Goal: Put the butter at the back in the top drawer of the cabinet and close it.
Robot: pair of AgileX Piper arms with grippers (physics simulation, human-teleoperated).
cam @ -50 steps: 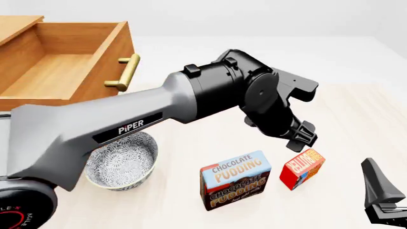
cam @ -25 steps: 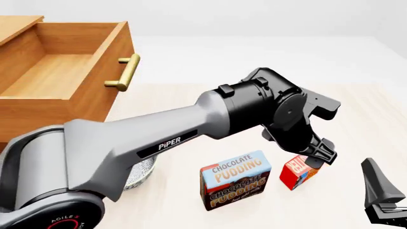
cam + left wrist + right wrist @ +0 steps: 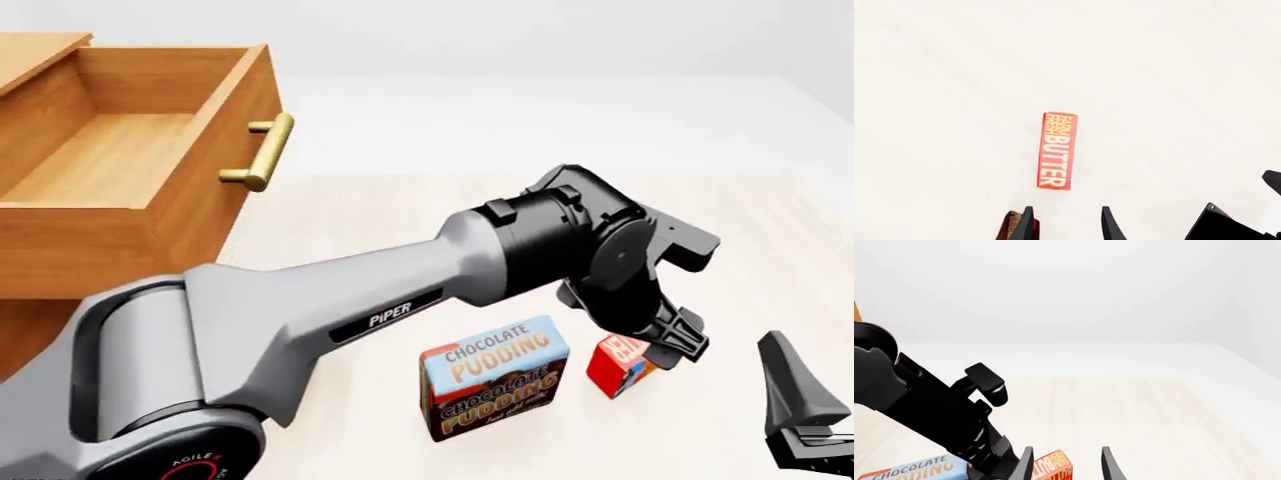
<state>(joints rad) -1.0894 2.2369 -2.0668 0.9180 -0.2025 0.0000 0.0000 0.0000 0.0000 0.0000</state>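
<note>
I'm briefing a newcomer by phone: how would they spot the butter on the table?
Start at the warm brown wooden cabinet with its open top drawer, then look right to the upright brown-and-light-blue pudding box. Right of that box, under the left hand, stands the butter: a smaller red box with orange-yellow lettering.

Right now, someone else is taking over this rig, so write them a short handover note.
Left gripper: open, poised right over the butter, nothing held.
Right gripper: open, idle low at the right, nothing held.
Butter stands on the table beside the pudding box.
Top drawer of the cabinet is open, nothing visible inside.
Left: grab the butter, put it in the drawer, shut it.
</note>
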